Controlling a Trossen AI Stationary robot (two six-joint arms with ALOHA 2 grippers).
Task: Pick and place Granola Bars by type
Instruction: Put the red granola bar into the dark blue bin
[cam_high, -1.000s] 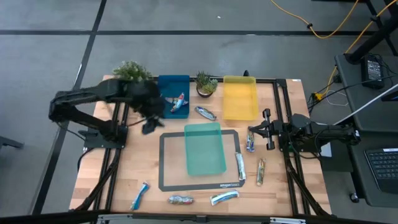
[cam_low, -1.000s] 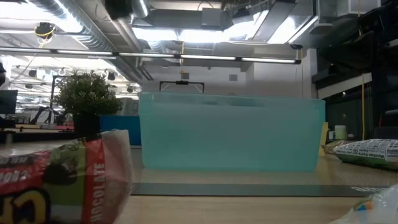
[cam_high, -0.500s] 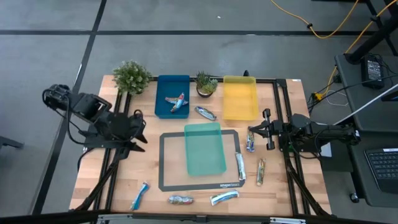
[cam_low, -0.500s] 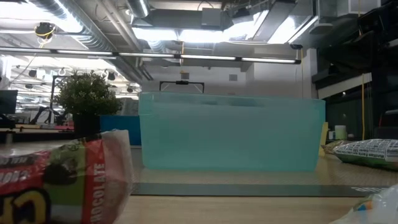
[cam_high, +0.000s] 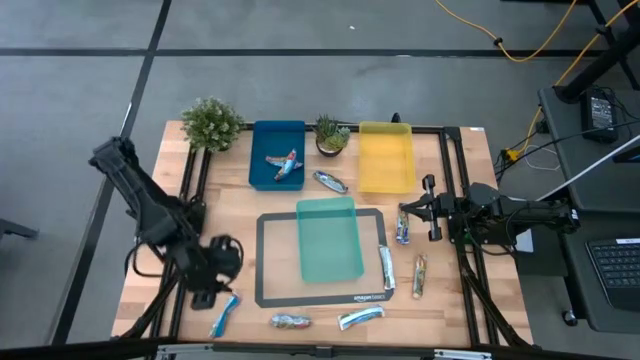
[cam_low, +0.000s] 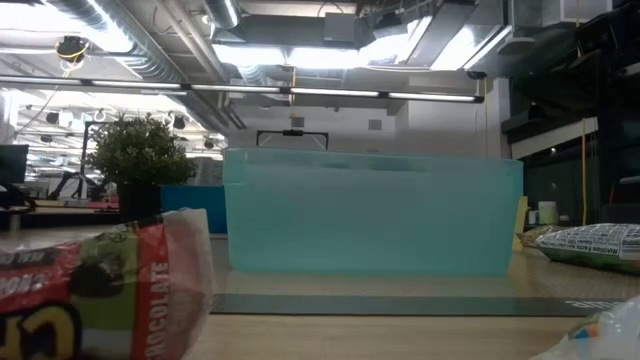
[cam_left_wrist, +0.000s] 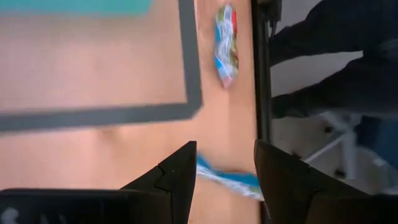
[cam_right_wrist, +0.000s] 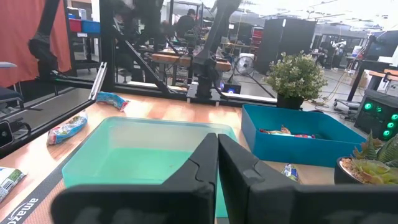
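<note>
My left gripper (cam_high: 213, 292) hovers open over the table's near left corner. A blue-and-white granola bar (cam_high: 225, 314) lies flat on the wood just beyond it and shows between the fingertips in the left wrist view (cam_left_wrist: 227, 180), apart from them. Bars with blue-orange wrappers (cam_high: 285, 165) lie in the blue tray (cam_high: 262, 140). Several more bars lie loose around the teal tray (cam_high: 330, 238), among them one at the near edge (cam_high: 290, 321) and one beside the mat (cam_high: 386, 268). My right gripper (cam_high: 403, 212) waits shut at the right.
A yellow tray (cam_high: 386, 155) stands at the back next to the blue one, with two small potted plants (cam_high: 211, 122) (cam_high: 331, 133) beside them. The teal tray sits on a dark-framed mat (cam_high: 265, 290). The near table edge is close to my left gripper.
My left gripper has swung away from the blue tray toward the table's near left corner and has come down, turning as it went. It now stands over the blue-and-white bar. No bar has moved.
</note>
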